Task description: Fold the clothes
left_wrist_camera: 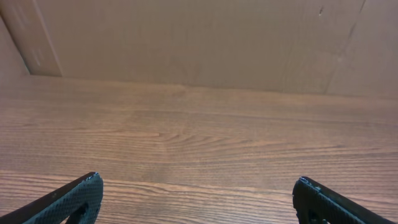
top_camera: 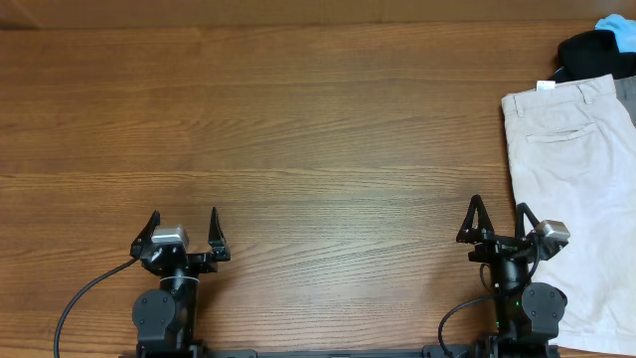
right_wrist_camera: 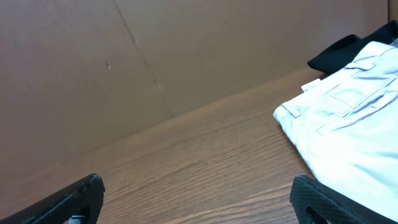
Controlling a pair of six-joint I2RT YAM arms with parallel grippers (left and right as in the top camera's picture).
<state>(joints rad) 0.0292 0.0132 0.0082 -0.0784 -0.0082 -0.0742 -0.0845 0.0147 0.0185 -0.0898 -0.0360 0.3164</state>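
Note:
The pale beige shorts [top_camera: 576, 189] lie flat at the table's right edge, waistband at the far end, slit back pocket up, a small white label at the waist. They also show in the right wrist view [right_wrist_camera: 354, 118]. My right gripper [top_camera: 497, 216] is open and empty at the near edge, its right finger over the shorts' left edge. In the right wrist view its fingers [right_wrist_camera: 199, 193] are wide apart over bare wood. My left gripper [top_camera: 183, 224] is open and empty at the near left, far from the shorts; its fingers [left_wrist_camera: 199, 196] frame bare wood.
A black garment [top_camera: 591, 52] and a light blue item [top_camera: 618, 32] lie at the far right corner behind the shorts. A grey cloth [top_camera: 626, 91] shows at the right edge. A brown cardboard wall [left_wrist_camera: 199, 37] stands along the table's far side.

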